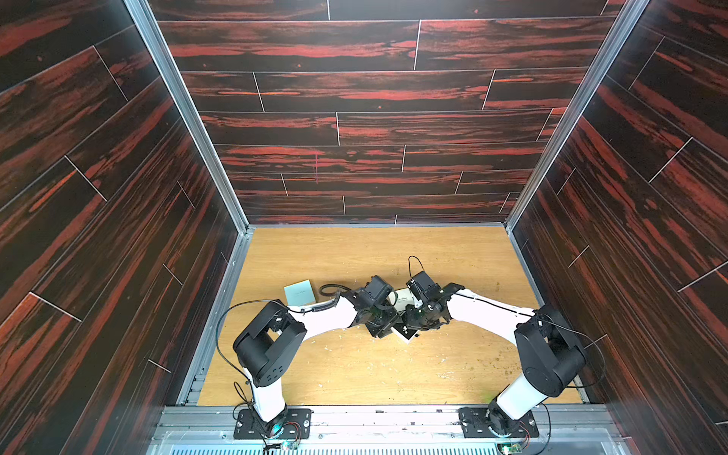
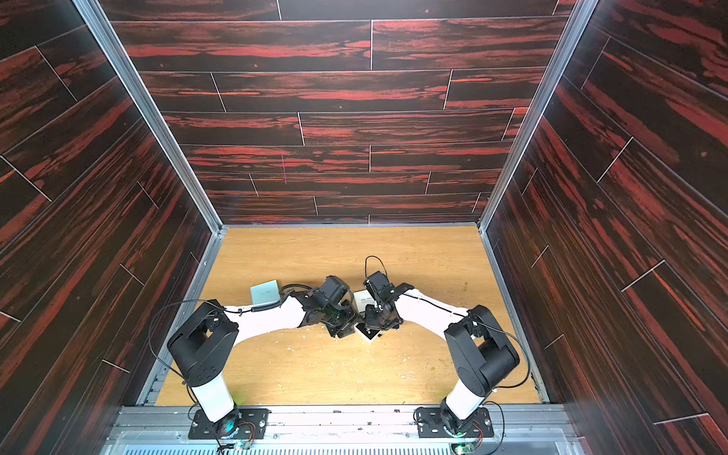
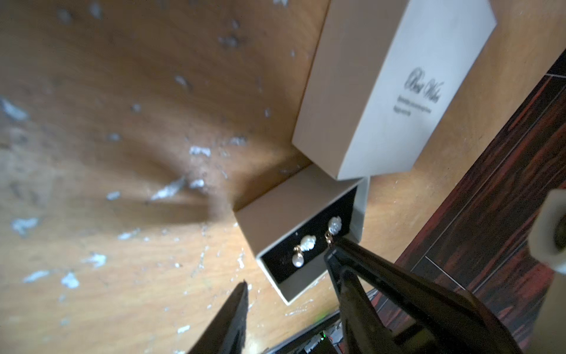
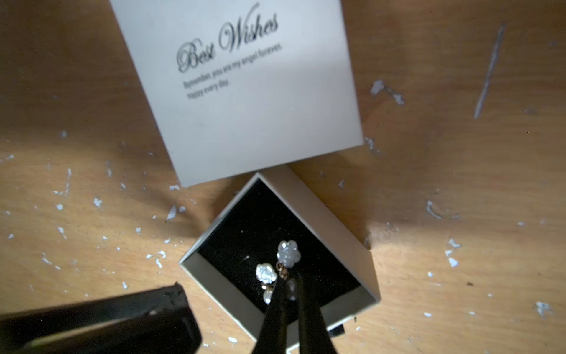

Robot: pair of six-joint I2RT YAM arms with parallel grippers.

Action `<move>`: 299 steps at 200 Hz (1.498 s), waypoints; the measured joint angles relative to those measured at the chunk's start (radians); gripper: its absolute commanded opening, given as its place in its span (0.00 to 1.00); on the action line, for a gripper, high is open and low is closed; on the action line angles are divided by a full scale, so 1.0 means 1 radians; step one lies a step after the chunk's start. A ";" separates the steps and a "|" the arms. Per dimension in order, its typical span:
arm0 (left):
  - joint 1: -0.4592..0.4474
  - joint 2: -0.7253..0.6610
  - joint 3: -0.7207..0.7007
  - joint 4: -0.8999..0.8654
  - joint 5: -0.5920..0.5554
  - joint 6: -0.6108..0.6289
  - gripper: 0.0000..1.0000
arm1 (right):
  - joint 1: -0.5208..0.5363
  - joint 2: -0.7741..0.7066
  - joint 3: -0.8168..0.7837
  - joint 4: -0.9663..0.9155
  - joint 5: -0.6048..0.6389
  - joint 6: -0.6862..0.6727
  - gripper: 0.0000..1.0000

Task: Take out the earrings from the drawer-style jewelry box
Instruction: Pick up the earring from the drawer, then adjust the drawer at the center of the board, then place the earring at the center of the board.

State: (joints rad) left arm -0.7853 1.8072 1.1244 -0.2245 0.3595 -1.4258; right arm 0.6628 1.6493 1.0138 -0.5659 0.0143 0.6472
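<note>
**Earrings [image 4: 288, 250] in the slid-out tray, right gripper pinching one**

Both earrings, each a pale flower stud with a gold link and a pearl drop, rest side by side on the black lining of the tray [image 4: 332, 225]. The tray is fully out of the white sleeve [image 4: 260, 122] of the drawer-style jewelry box. It sits on the table [image 1: 354, 366], turned at an angle to the sleeve. In both top views the sleeve, lettered "Best Wishes", lies at 12 o'clock from the tray. One tray corner is up against the sleeve's near edge, and I cannot tell whether they touch.

The right gripper [image 4: 291, 280] reaches into the tray from 3 o'clock. Its two slim black fingers are drawn together on the pearl drop of one earring, and the pearl shows between the fingertips. The second earring lies free on the lining just beside them.

The left gripper [image 3: 294, 280] reaches in from 9 o'clock and hangs at the tray's edge. Its fingers are spread apart, one over bare table and the other by the tray's rim. I cannot tell whether either finger touches the tray.

A flat teal box [image 1: 299, 292] lies at 10 o'clock from the tray, well apart, just beyond the left forearm. The tabletop is light wood grain flecked with white chips.
</note>
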 measured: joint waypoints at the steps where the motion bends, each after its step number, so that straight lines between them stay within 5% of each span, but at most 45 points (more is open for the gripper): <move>1: -0.001 0.002 0.003 -0.001 0.000 -0.001 0.48 | 0.000 0.000 -0.001 0.000 0.000 0.000 0.08; 50: -0.011 0.014 0.028 -0.037 -0.012 -0.014 0.40 | 0.000 -0.034 -0.007 -0.003 -0.003 0.006 0.08; 147: -0.011 0.034 0.077 -0.120 -0.068 0.050 0.38 | 0.000 -0.153 -0.012 -0.055 0.016 0.014 0.09; 216: -0.011 0.085 0.093 -0.097 -0.060 0.077 0.38 | -0.002 -0.373 -0.238 -0.138 0.047 0.052 0.10; 299: -0.011 0.137 0.209 -0.070 -0.060 0.125 0.38 | -0.004 -0.386 -0.322 -0.164 0.027 0.093 0.13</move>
State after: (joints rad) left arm -0.7959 1.9446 1.3338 -0.2943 0.3000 -1.3010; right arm 0.6590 1.2629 0.6918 -0.7296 0.0410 0.7403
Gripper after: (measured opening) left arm 0.382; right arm 0.124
